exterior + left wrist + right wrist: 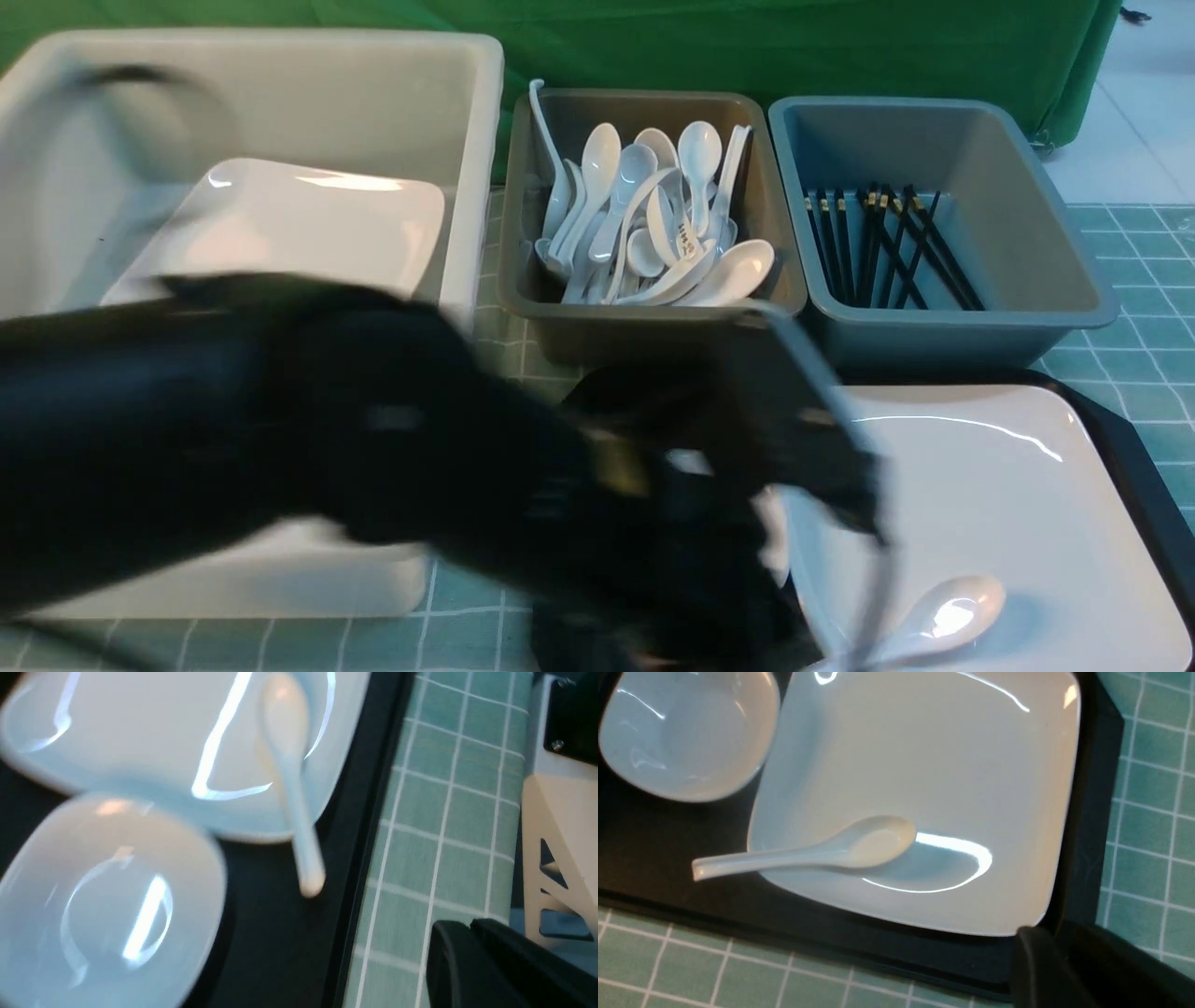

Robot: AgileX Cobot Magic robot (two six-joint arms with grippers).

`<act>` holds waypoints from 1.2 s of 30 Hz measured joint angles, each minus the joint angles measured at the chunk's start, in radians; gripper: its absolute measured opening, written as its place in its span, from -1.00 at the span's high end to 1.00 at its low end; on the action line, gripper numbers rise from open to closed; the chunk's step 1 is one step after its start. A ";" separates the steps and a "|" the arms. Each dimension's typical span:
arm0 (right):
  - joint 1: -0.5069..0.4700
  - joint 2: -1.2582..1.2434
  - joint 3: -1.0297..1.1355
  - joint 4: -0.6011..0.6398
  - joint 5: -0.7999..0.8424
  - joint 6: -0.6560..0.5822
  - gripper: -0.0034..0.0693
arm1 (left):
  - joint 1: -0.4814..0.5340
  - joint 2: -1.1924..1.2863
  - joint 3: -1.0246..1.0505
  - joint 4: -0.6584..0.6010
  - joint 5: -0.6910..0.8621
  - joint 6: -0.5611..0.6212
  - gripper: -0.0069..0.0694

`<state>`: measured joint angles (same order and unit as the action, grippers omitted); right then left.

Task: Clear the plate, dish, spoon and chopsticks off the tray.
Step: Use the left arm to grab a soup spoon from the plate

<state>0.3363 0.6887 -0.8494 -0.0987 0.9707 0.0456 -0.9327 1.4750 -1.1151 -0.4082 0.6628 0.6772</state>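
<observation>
Since the spoon (882,842) lies partly on the plate (948,774), the left pincer (467,928), clenched on nothing, should open before straddling its overhanging handle (761,861); the right pincer's state I cannot tell.

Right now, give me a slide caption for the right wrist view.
White spoon lying across a square plate's edge, small dish alongside, on a black tray.
</observation>
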 joint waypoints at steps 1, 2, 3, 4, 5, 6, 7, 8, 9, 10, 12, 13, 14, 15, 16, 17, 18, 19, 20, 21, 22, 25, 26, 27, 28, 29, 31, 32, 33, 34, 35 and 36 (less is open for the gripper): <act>0.000 -0.055 0.001 -0.004 0.013 0.002 0.52 | -0.033 0.117 -0.096 0.028 0.006 -0.005 0.72; 0.000 -0.061 0.001 -0.005 0.015 0.002 0.52 | -0.035 0.128 -0.106 0.033 0.008 -0.005 0.70; 0.000 -0.108 0.003 -0.005 0.036 0.002 0.52 | -0.043 0.204 -0.168 0.045 0.018 -0.005 0.63; 0.000 -0.142 0.004 -0.005 0.060 0.003 0.52 | -0.044 0.265 -0.216 0.050 0.027 -0.007 0.54; 0.000 -0.156 0.005 -0.005 0.071 0.003 0.52 | -0.044 0.301 -0.245 0.058 0.034 -0.007 0.45; 0.000 -0.175 0.005 -0.005 0.090 0.003 0.52 | -0.044 0.343 -0.277 0.067 0.036 -0.007 0.37; 0.000 -0.195 0.005 -0.005 0.111 0.004 0.52 | -0.044 0.379 -0.303 0.081 0.037 -0.007 0.26; 0.000 -0.209 0.005 -0.006 0.129 0.005 0.52 | -0.044 0.416 -0.328 0.089 0.034 -0.007 0.13; 0.000 -0.212 0.005 -0.006 0.132 0.005 0.51 | -0.044 0.416 -0.328 0.089 0.034 -0.007 0.13; 0.000 -0.228 0.005 -0.006 0.154 0.005 0.51 | -0.044 0.452 -0.347 0.096 0.027 -0.007 -0.02; 0.000 -0.245 0.006 -0.010 0.158 -0.003 0.51 | -0.044 0.499 -0.368 0.122 0.008 -0.006 -0.26; 0.000 -0.247 0.006 -0.010 0.158 -0.003 0.51 | -0.044 0.516 -0.372 0.136 0.004 -0.006 -0.31; 0.000 -0.248 0.006 -0.010 0.158 -0.003 0.51 | -0.044 0.516 -0.372 0.139 0.003 -0.006 -0.32; 0.000 -0.248 0.006 -0.012 0.158 -0.004 0.51 | -0.044 0.539 -0.375 0.168 -0.003 -0.006 -0.39; 0.000 -0.248 0.007 -0.012 0.158 -0.004 0.51 | -0.044 0.551 -0.375 0.187 -0.010 -0.006 -0.41; 0.000 -0.248 0.008 -0.013 0.158 -0.004 0.51 | -0.044 0.563 -0.375 0.205 -0.017 -0.006 -0.42; 0.000 -0.248 0.011 -0.013 0.158 -0.005 0.51 | -0.044 0.570 -0.375 0.218 -0.023 -0.006 -0.42; 0.000 -0.248 0.014 -0.013 0.158 -0.005 0.51 | -0.044 0.576 -0.375 0.224 -0.024 -0.006 -0.41; 0.000 -0.248 0.016 -0.013 0.158 -0.007 0.51 | -0.044 0.579 -0.375 0.229 -0.030 -0.006 -0.39; 0.000 -0.248 0.016 -0.013 0.158 -0.009 0.51 | -0.045 0.579 -0.376 0.231 -0.037 -0.006 -0.35; 0.000 -0.248 0.016 -0.013 0.158 -0.011 0.51 | -0.045 0.581 -0.378 0.232 -0.039 -0.006 -0.33; 0.000 -0.248 0.016 -0.013 0.158 -0.022 0.51 | -0.047 0.588 -0.381 0.235 -0.056 -0.006 -0.20; 0.000 -0.248 0.016 -0.013 0.158 -0.025 0.51 | -0.048 0.589 -0.382 0.238 -0.061 -0.006 -0.15; 0.000 -0.248 0.016 -0.013 0.158 -0.031 0.51 | -0.048 0.596 -0.385 0.241 -0.078 -0.006 -0.04; 0.000 -0.248 0.016 -0.013 0.158 -0.031 0.51 | -0.048 0.596 -0.385 0.241 -0.078 -0.006 -0.04; 0.000 -0.248 0.016 -0.013 0.158 -0.032 0.51 | -0.048 0.598 -0.385 0.242 -0.080 -0.007 0.06; 0.000 -0.248 0.016 -0.013 0.158 -0.033 0.51 | -0.049 0.600 -0.385 0.244 -0.080 -0.007 0.12; 0.000 -0.248 0.016 -0.013 0.158 -0.033 0.51 | -0.049 0.603 -0.385 0.245 -0.080 -0.007 0.17; 0.000 -0.248 0.016 -0.013 0.158 -0.033 0.51 | -0.049 0.606 -0.385 0.248 -0.077 -0.008 0.26; 0.000 -0.248 0.016 -0.013 0.158 -0.033 0.51 | -0.049 0.608 -0.385 0.248 -0.070 -0.007 0.32; 0.000 -0.248 0.016 -0.013 0.158 -0.033 0.51 | -0.049 0.612 -0.385 0.249 -0.058 -0.007 0.42; 0.000 -0.248 0.016 -0.013 0.158 -0.033 0.51 | -0.049 0.613 -0.385 0.251 -0.056 -0.007 0.44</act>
<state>0.3363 0.4409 -0.8333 -0.1115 1.1287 0.0130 -0.9813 2.0881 -1.5000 -0.1575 0.6071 0.6700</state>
